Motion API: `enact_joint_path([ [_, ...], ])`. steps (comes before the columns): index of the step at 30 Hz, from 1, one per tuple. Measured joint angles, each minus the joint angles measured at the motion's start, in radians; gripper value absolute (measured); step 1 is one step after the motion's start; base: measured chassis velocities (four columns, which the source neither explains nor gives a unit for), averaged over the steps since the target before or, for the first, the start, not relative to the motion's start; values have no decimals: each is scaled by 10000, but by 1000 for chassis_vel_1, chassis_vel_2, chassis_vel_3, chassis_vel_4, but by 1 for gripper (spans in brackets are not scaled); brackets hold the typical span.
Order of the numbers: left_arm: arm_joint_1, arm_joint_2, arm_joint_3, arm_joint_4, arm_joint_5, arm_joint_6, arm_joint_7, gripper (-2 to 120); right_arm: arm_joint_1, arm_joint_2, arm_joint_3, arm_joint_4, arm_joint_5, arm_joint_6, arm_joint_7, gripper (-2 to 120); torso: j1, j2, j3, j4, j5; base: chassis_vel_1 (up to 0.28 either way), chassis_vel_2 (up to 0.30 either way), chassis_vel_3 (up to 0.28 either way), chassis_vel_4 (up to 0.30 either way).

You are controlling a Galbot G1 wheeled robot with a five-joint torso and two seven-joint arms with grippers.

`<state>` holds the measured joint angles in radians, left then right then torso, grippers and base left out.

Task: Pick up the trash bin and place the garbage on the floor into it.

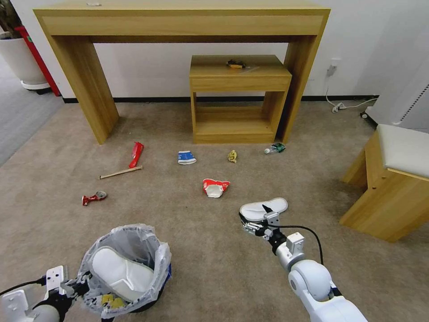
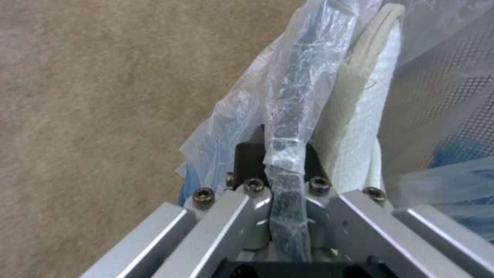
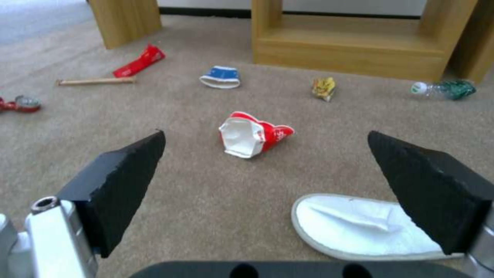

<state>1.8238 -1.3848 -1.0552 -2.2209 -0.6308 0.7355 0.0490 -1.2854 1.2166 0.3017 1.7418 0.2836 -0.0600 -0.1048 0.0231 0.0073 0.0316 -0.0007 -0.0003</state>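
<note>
Left gripper (image 1: 73, 286) clamped on rim of small round black bag-lined trash bin (image 1: 129, 250), one white slipper (image 1: 118, 273) inside; right gripper (image 1: 252, 221) fingers spread wide, empty, low over second white slipper (image 1: 263, 208) lying on beige carpet (image 1: 201, 250); crushed red-white paper cup (image 1: 215, 187) beyond

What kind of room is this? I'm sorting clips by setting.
Probably an office or lab mock-up room: carpet, wooden console table against a white wall, small cabinet, litter staged in front.

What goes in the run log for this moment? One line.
left end effector: shut on trash bin rim | right end effector: open above white slipper | one slipper in bin | litter on carpet
</note>
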Motion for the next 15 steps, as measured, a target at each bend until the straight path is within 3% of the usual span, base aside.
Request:
enact_joint_path([
  [15, 564, -33, -496, 412, 73, -210, 366, 0, -756, 242, 1081, 128, -72, 371, -49, 100, 0, 0, 0, 0, 1, 0, 0, 0, 0],
])
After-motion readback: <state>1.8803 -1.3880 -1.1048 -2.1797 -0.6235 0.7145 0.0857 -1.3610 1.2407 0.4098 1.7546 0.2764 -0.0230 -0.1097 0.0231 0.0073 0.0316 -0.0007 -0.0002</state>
